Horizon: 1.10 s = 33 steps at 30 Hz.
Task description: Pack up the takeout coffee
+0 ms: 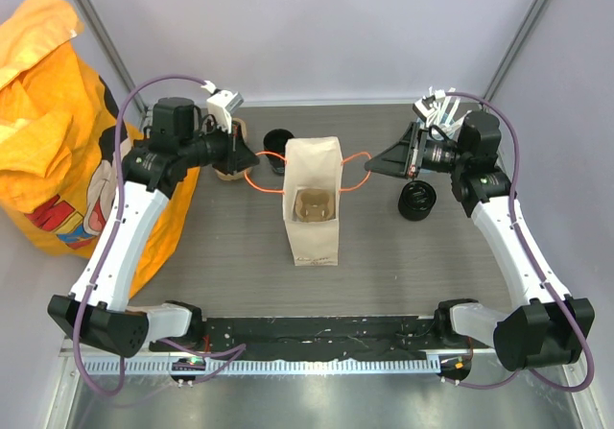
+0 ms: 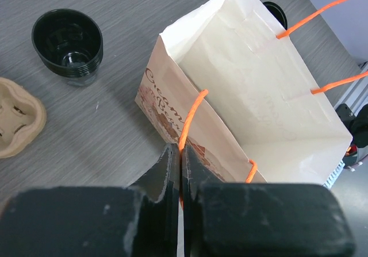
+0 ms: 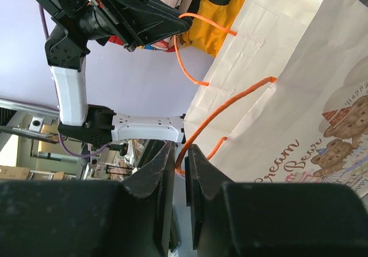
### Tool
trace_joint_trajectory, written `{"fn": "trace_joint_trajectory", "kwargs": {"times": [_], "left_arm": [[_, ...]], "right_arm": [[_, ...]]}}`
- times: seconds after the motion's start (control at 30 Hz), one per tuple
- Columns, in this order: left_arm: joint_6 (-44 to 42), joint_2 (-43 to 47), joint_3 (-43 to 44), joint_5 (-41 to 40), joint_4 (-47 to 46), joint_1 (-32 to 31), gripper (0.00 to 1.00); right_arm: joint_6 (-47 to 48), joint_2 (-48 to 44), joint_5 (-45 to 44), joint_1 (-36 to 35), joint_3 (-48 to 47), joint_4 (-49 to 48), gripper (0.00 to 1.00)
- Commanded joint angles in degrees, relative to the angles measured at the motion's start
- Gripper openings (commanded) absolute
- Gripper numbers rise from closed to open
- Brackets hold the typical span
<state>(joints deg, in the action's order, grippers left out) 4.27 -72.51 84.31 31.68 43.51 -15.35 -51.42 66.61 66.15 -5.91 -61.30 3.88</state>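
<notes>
Left fingers (image 2: 161,176) clenched on thin orange cord handle (image 2: 190,116) of the creased white paper bag (image 2: 259,96); right fingers (image 3: 152,173) flank the opposite handle (image 3: 230,103), grasp uncertain.

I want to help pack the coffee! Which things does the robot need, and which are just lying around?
For the job: paper bag, brown cup carrier inside it.
Just lying about: black cups, other brown cup carrier, yellow cloth bag.
</notes>
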Motion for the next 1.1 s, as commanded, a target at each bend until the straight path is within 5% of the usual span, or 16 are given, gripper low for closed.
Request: {"fn": "trace_joint_trajectory", "kwargs": {"times": [0.0,0.57,1.07], "left_arm": [[0.65,-0.35,3.57,1.28,-1.85,0.24,0.00],[5.31,-7.20,23.35,2.94,0.61,0.15,0.01],[3.55,-4.65,0.15,3.65,-4.75,0.15,0.03]], "right_arm": [[0.00,-0.95,1.09,-0.33,-3.91,-2.12,0.20],[0.09,1.95,1.35,-0.24,-16.40,-2.65,0.19],[14.59,5.63,-1.64,-0.24,-4.72,6.23,0.19]]}}
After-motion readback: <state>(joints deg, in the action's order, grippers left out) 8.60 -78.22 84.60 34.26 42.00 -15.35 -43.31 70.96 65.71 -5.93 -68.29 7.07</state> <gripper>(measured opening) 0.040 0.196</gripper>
